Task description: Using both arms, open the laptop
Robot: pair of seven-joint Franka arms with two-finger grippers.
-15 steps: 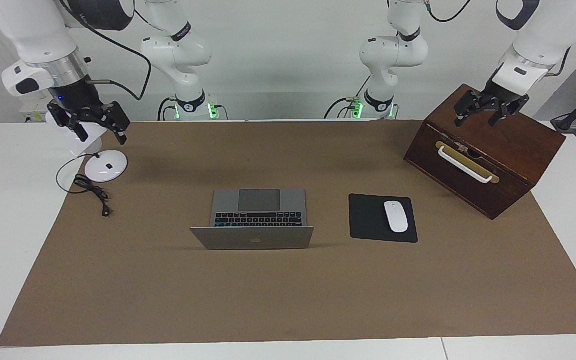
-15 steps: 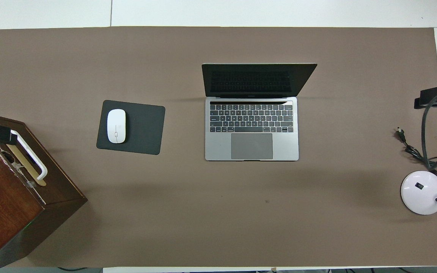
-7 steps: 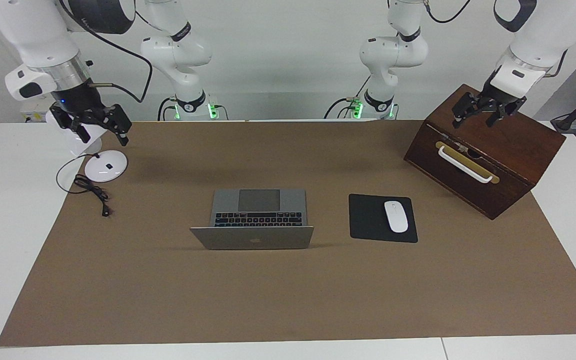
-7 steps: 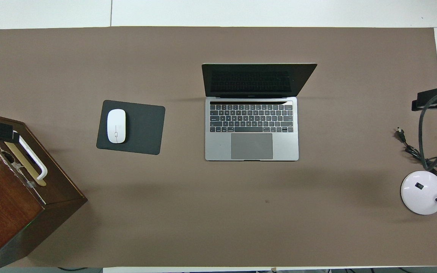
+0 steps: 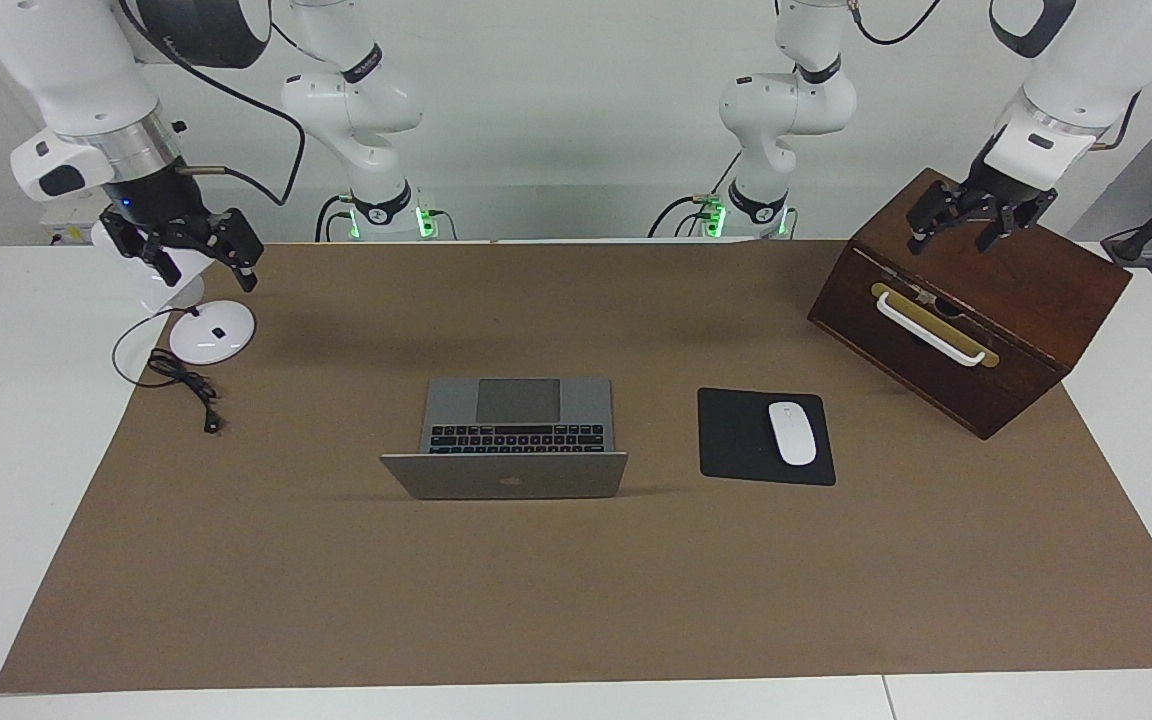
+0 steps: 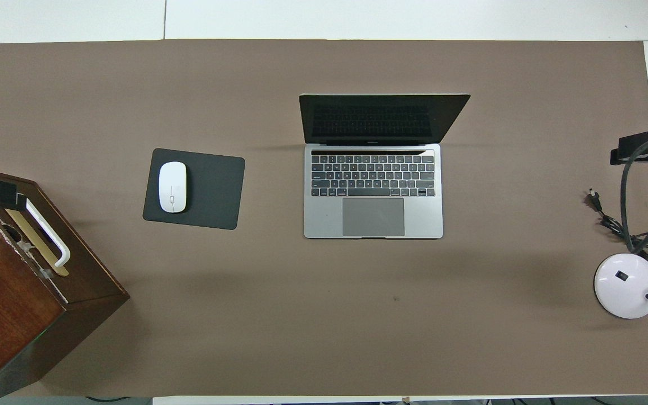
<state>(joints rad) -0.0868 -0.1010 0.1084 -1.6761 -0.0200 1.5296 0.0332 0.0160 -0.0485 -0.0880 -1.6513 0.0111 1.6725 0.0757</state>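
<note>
While both arms hang up at the ends of the table, the laptop [image 5: 504, 440] sits in the middle of the brown mat [image 5: 576, 600], w/ its lid up and its keys facing the robots. The screen is dark. It looks open already, so I think the job is done or very nearly.

The right gripper [image 5: 198, 252] is up in the air over the white lamp base [image 5: 212, 331], at the right arm's end of the table. Its two fingers are spread apart and hold nothing. The left gripper [image 5: 978, 218] is over the top of the brown wooden box [image 5: 976, 320], at the left arm's end. Its fingers are apart too, w/ nothing in them. Neither one is near the laptop.

A black mouse pad [image 5: 736, 440] w/ a white mouse [image 5: 792, 432] on it lies beside the laptop, toward the left arm's end. A black cable [image 5: 184, 385] lies near the lamp base.

How to do this bit well, I think: keep both arms high and far off, so they don't bump the lid. If the lid needs more tilt, one claw should press the keyboard part down by the trackpad, and the other should push the lid's top edge slowly. Go soft, b/c the laptop is thin and could slide on the mat. Don't knock the mouse or snag the cable.
</note>
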